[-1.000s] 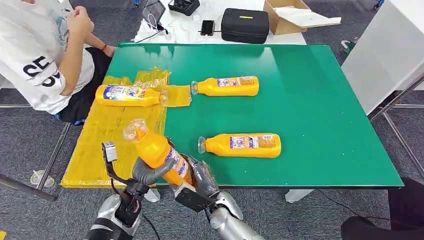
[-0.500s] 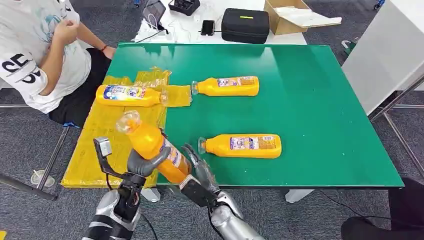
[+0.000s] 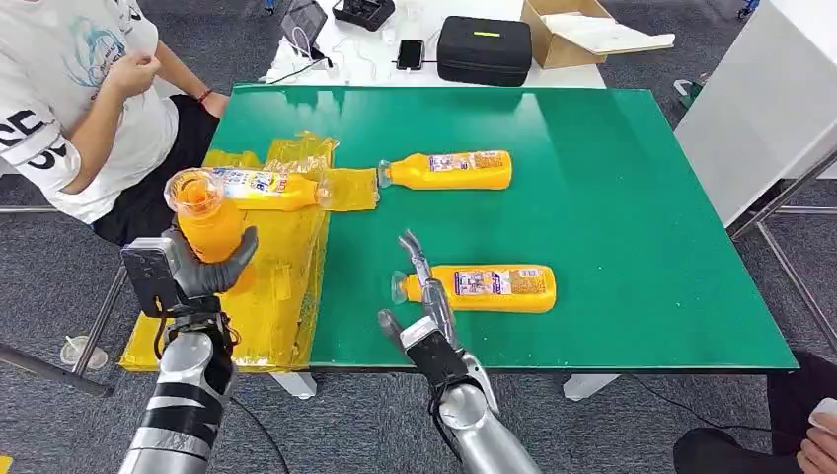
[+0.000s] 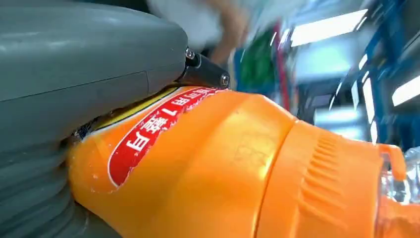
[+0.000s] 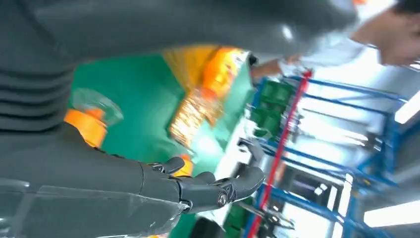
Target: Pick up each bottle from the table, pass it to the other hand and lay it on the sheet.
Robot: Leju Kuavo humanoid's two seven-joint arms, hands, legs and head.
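Orange bottle held upright over the yellow sheet, right hand empty beside it.

The green table carries a crinkled yellow sheet along its left side. The left hand grips an orange bottle above the sheet's near part, fingers wrapped round its body, long axis roughly vertical, clear cap toward the camera. The left wrist view adds a red-and-white label and ribbed shoulder. One bottle on the sheet lies at its far end, cap right. Two more lie on bare table, caps left, axes left-right: a far bottle and a near bottle. The right hand hovers at the near edge, fingers spread, holding nothing.
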